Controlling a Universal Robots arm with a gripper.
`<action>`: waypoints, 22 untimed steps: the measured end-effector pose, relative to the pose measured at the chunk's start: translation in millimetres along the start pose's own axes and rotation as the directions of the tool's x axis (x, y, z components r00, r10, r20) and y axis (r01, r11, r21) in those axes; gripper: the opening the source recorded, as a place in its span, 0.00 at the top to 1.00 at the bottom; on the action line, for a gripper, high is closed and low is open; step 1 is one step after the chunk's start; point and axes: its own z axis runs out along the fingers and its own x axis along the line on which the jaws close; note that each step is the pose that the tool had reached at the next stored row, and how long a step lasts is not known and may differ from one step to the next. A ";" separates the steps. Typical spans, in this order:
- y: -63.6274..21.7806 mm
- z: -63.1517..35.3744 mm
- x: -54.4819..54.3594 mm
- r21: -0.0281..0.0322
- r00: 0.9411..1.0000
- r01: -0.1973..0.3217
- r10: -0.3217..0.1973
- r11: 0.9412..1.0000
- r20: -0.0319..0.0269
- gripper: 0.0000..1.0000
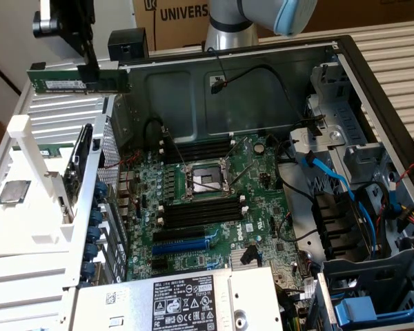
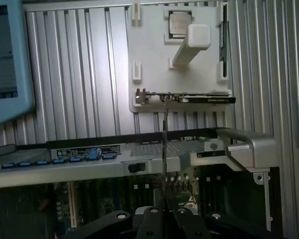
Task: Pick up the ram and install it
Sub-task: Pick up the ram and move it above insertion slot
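The gripper (image 1: 90, 67) hangs at ten o'clock in the exterior view. Its fingers are clamped narrowly on the ram (image 1: 58, 81), which is carried level and on edge, just outside the wall of the open computer case (image 1: 193, 89). In the wrist view the ram (image 2: 165, 149) runs edge-on as a thin line out from the gripper (image 2: 164, 219).

Below it, toward eight o'clock, lies the white holder tray (image 1: 27, 227). It carries a silver processor chip (image 1: 14, 192), a white post (image 1: 29, 148) and an expansion card (image 1: 79, 162) standing on edge. A green strip beside the post may be a second stick, though too little of it shows to be sure.

The case wall stands between the ram and the motherboard (image 1: 262, 207). Long black slots (image 1: 201, 214) flank the processor socket (image 1: 205, 181) at six and twelve o'clock, and black cables (image 1: 159, 134) loop over the upper set.
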 end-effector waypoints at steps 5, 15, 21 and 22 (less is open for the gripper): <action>-22.8 0.6 -2.3 0.000 1.000 0.001 -0.001 1.000 0.000 0.87; -75.6 3.5 -7.6 -0.001 1.000 0.018 -0.018 1.000 -0.001 0.87; -86.4 9.1 -8.5 -0.001 0.999 0.048 -0.048 0.999 -0.013 0.87; -88.2 10.3 -8.7 -0.001 0.998 0.053 -0.053 0.999 -0.016 0.87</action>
